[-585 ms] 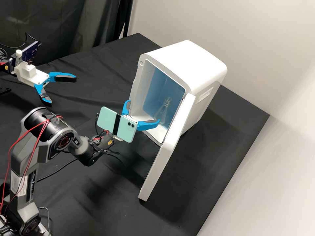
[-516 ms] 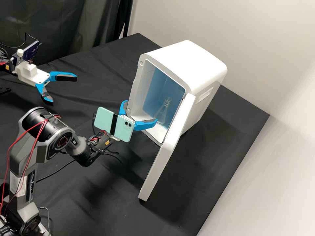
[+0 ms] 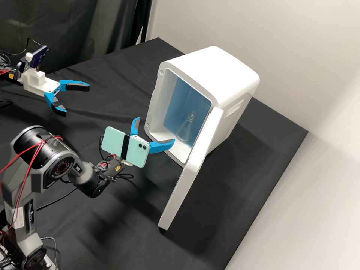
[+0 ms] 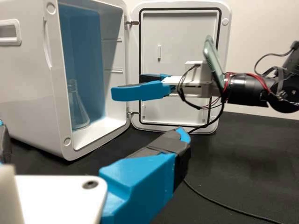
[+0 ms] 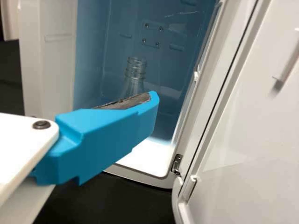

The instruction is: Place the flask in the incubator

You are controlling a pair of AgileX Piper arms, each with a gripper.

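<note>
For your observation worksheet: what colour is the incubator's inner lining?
Light blue. The incubator shows it best in the left wrist view.

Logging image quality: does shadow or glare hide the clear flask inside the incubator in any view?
High view: the flask faint, clear glass on the incubator's blue lining, no glare. Left wrist view: its outline reads against the lining. Right wrist view: one of that arm's fingers covers its body.
</note>
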